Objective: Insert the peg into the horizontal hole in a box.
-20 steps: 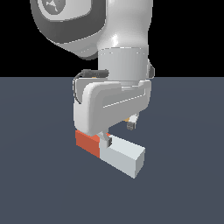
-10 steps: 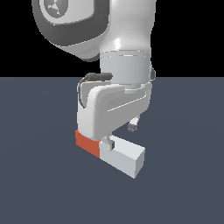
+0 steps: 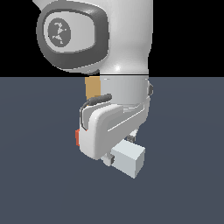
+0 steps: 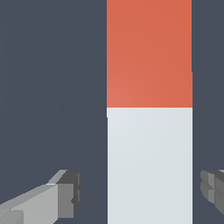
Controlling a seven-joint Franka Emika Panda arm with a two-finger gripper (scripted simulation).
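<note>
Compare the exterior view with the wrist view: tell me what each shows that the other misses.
Only the exterior view shows the arm's body and a tan sliver of the box behind it; the hole is hidden. Only the wrist view shows the fingers standing apart on either side of the peg's white part, not touching. Both show the peg, red-orange and white, and the dark floor.

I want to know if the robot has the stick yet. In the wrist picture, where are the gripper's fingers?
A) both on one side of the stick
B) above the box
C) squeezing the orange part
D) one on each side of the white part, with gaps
D: in the wrist view the fingers sit either side of the peg's white part, with dark floor visible between.
</note>
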